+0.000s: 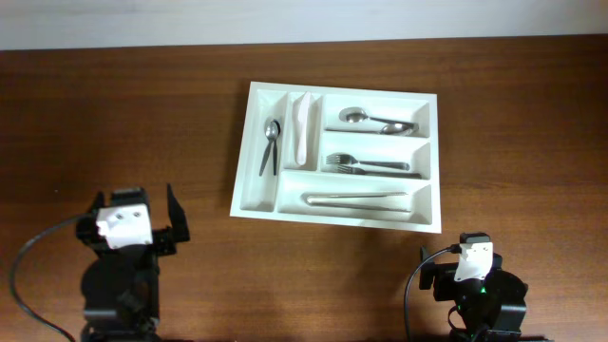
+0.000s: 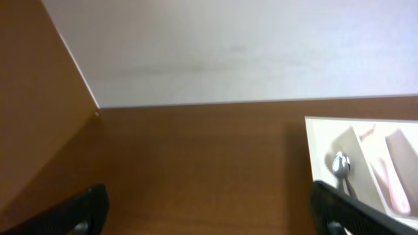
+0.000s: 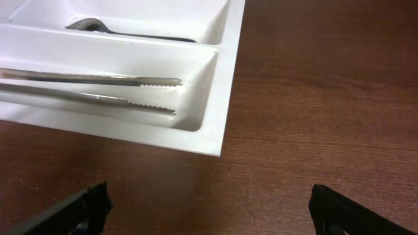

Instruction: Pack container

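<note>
brown wooden table point(image 1: 114, 104) carries the large white rectangular plastic cutlery tray point(image 1: 255, 193) at centre, beyond both arms and apart from them. metal tongs point(image 1: 356, 199) lie in its nearest long compartment. left gripper point(image 2: 208, 196): fingers spread wide, holding nothing. right gripper point(image 3: 206, 196): likewise.
</note>
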